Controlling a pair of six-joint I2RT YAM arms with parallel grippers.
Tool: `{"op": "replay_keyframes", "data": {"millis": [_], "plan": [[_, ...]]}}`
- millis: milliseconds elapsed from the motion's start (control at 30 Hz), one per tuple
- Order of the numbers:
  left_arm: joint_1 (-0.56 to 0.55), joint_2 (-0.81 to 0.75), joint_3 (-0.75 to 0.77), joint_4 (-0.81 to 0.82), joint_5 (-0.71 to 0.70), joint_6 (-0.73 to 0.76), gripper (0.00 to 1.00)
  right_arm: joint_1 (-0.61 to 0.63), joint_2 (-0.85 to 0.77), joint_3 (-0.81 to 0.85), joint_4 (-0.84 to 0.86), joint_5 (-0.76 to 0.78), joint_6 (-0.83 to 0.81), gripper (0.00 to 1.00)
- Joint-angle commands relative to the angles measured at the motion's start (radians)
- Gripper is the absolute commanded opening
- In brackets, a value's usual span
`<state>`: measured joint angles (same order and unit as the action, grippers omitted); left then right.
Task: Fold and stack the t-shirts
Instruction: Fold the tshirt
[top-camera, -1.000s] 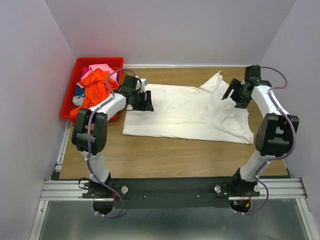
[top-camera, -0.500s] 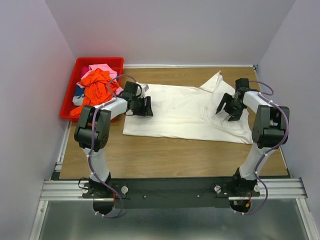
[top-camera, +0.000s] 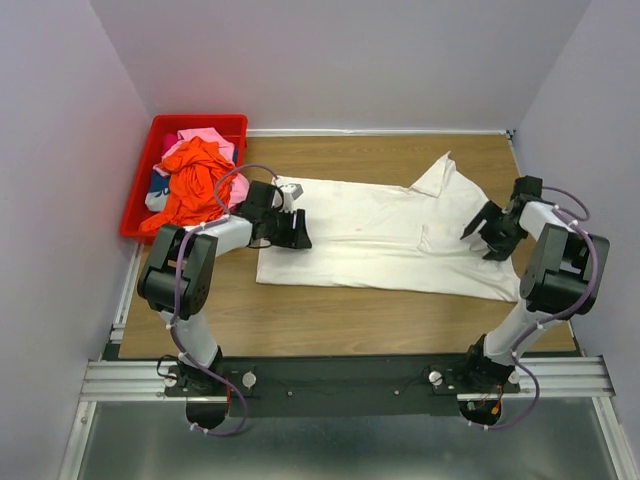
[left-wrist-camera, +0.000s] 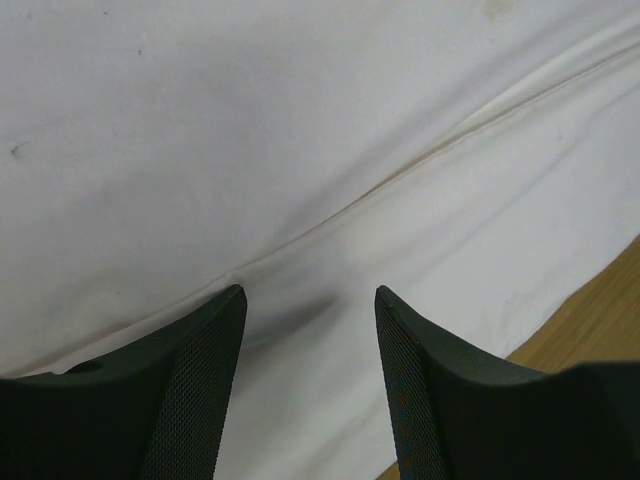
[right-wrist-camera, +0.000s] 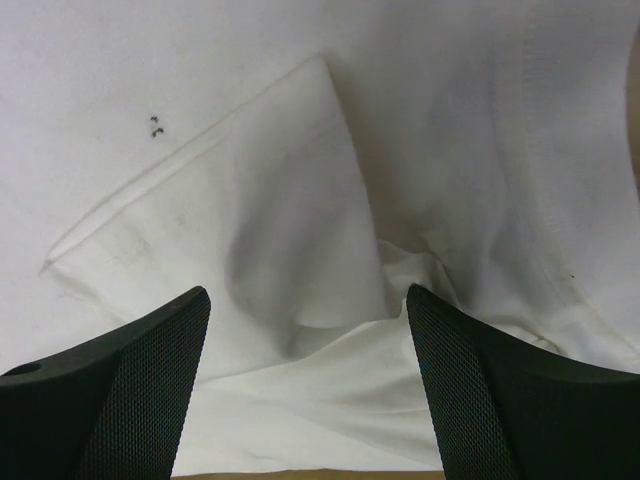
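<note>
white t-shirt (top-camera: 380, 235) shifted rightward; both jaws spread.

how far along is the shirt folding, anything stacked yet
Done: the white t-shirt lies spread on the table. In hand: left claw and right claw hang open over its ends, gripping nothing. Left: folding it, plus the orange shirt and pink shirt heaped in the red bin; nothing stacked.

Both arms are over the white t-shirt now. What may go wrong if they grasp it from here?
The right fingers stand open over a bunched fold of the white t-shirt; closing there may catch extra layers and make the fold crooked. The left fingers are open near the hem, beside bare table; they may pinch only the top layer.
</note>
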<state>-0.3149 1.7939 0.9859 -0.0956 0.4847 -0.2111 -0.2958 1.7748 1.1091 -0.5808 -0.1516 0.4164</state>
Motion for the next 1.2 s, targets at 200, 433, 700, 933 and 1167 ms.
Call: {"op": "replay_keyframes", "data": {"millis": [200,433,700,933,1167], "plan": [[-0.099,-0.059,-0.119,-0.249,0.075,0.012,0.64,-0.077,-0.05,-0.115,-0.148,0.04,-0.008,0.88],[-0.09,-0.097,0.038,-0.374,-0.027,0.0,0.65,-0.077,-0.103,-0.005,-0.206,0.035,-0.025,0.87],[0.042,0.053,0.413,-0.429,-0.1,-0.01,0.65,-0.013,0.039,0.436,-0.228,-0.005,-0.034,0.85],[0.132,0.174,0.608,-0.44,-0.138,-0.011,0.64,0.073,0.351,0.838,-0.225,0.007,-0.056,0.85],[0.149,0.214,0.649,-0.417,-0.156,-0.042,0.63,0.112,0.609,1.109,-0.223,-0.017,-0.074,0.84]]}}
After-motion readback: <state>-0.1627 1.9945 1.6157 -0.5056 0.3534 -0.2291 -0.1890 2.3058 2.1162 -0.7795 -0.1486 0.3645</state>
